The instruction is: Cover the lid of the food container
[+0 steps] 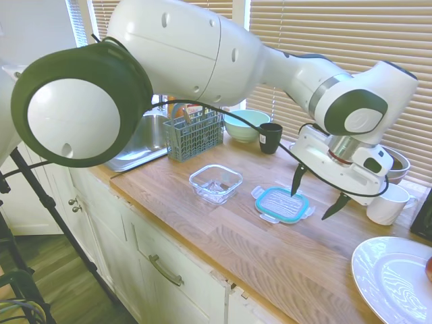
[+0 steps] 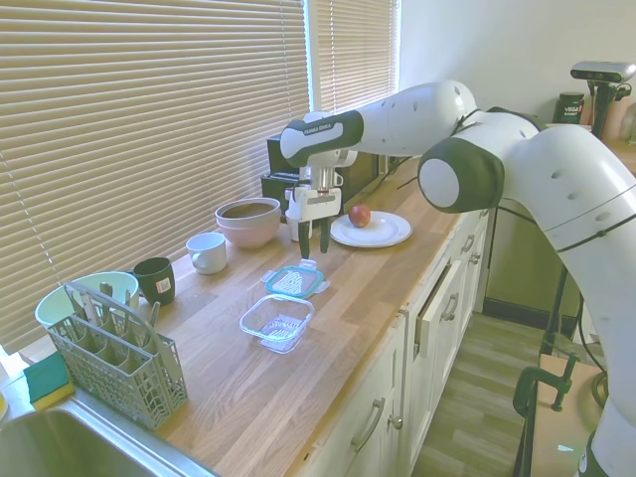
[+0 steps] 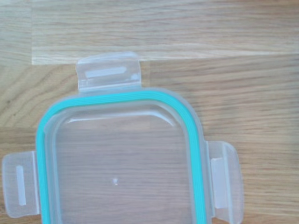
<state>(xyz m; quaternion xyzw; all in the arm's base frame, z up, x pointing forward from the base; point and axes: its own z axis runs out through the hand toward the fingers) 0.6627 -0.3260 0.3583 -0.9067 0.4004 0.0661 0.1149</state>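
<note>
Lid flat on the tabletop, gripper poised above it with fingers spread wide.

The lid [image 1: 283,204], clear with a teal-blue rim and snap tabs, lies flat on the wooden tabletop [image 1: 223,236], just beside the food container [image 1: 215,183], which stands open and apart from it, nearer the sink [image 1: 138,140]. In the wrist view the lid [image 3: 121,163] fills the lower part of the frame, three of its tabs visible. The gripper [image 1: 317,197] hangs over the lid's far side, its two dark fingers [image 1: 298,179] wide apart, holding nothing and clear of the lid. Behind stand a black cup [image 1: 270,138], a mint-green bowl [image 1: 246,124] and a grey utensil basket [image 1: 194,133]; a white mug [image 1: 386,204] sits just beyond the gripper, and a white plate [image 1: 393,278] lies toward the tabletop's near edge.
</note>
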